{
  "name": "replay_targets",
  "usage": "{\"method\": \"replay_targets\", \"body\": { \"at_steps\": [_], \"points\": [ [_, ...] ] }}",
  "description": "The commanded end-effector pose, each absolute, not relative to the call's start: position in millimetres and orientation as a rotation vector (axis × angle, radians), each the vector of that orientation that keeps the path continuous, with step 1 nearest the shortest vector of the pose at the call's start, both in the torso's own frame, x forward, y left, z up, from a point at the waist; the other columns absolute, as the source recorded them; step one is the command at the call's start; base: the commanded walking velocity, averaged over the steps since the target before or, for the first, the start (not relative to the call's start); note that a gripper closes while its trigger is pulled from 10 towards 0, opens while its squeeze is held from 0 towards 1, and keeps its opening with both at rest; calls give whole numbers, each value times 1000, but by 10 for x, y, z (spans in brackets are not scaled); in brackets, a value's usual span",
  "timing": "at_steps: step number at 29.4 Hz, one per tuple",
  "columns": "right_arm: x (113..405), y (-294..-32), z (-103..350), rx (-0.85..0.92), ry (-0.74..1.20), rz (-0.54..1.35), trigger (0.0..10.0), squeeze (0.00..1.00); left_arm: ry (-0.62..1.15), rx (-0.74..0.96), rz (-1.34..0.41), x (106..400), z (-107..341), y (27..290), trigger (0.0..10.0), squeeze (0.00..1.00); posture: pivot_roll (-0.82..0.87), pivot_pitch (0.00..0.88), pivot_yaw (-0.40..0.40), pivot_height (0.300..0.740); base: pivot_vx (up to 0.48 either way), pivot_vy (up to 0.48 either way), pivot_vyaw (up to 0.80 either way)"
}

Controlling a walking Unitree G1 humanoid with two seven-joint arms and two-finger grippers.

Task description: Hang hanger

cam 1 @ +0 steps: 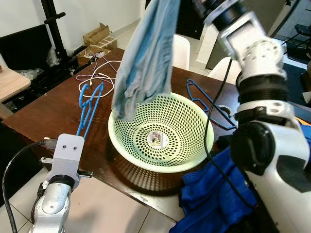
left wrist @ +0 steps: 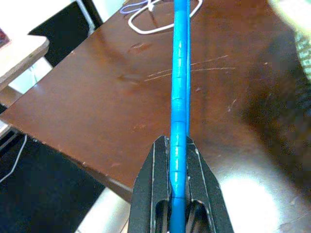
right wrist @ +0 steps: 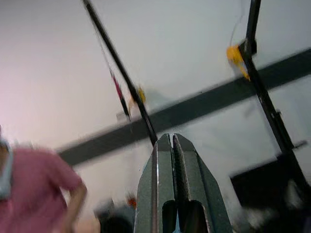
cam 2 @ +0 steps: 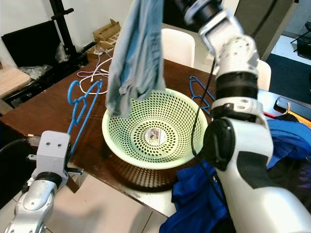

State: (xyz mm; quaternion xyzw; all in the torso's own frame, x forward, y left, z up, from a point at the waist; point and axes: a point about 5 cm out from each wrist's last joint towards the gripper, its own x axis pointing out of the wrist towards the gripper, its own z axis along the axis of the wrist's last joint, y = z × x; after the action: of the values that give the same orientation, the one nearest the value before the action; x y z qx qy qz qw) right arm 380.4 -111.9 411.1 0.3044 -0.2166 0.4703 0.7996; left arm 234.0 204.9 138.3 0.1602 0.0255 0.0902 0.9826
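Reaching away across the brown table (cam 1: 48,111), the blue hanger (cam 1: 87,111) lies clenched in the left pincer (left wrist: 178,160).

Bright, even indoor light; glare on the brown table (left wrist: 146,97); the right wrist view is motion-blurred.

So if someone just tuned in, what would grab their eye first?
The light blue garment hanging from the raised right arm over the green basket on the brown table. Next, the blue hanger clamped in the left gripper, reaching from the table's near edge.
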Motion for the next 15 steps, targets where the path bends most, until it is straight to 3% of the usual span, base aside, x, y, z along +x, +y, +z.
{"method": "replay_targets", "body": {
  "at_steps": [1,15],
  "points": [
    [3800,-1084,4084,625,-447,1021,0,0,54,322,181,2338,1355,2038,10000,0,177,34,-97,740,0,0,0],
    [3707,-1062,4065,586,-472,1114,0,0,52,325,180,2353,1345,2051,10000,0,180,29,-89,740,0,0,0]
  ]
}}
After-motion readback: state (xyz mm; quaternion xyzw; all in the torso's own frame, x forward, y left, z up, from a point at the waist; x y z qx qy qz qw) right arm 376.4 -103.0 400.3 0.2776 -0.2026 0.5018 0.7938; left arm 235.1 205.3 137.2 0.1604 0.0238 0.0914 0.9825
